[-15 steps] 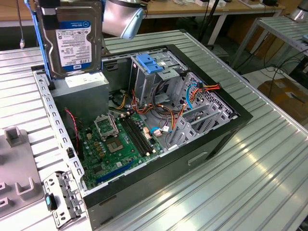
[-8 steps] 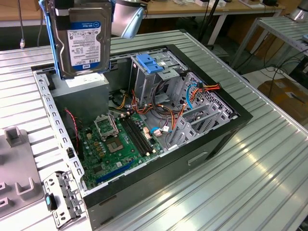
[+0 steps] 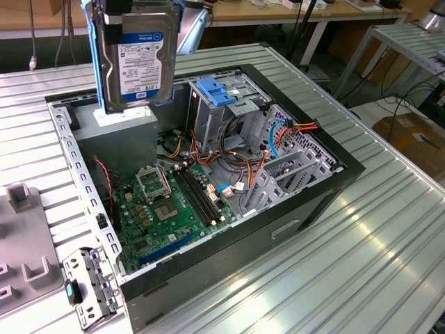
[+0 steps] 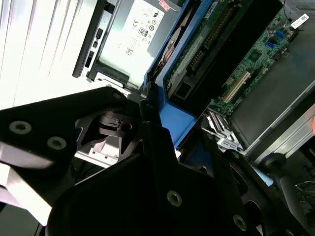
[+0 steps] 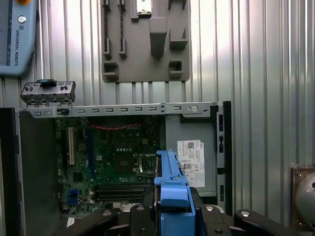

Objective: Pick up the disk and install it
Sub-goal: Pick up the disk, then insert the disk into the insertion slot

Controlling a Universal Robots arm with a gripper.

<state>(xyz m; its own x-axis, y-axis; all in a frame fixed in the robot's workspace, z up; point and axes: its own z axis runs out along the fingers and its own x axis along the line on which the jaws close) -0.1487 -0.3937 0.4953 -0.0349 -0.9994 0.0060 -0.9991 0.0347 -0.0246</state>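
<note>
Disk (image 3: 135, 59) hangs upright above the open case (image 3: 351, 167) on your worktop (image 3: 389, 278), fingers (image 5: 146, 216) closed on its flat faces. Pickup looks done; you have the install left, and the drive cage (image 3: 219, 97) sits well below it.

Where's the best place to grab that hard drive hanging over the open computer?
Probably at its top short end, from above, clamping the two flat faces, as the pincer does. The disk hangs upright and thin, leaving its lower end free above the case.
</note>
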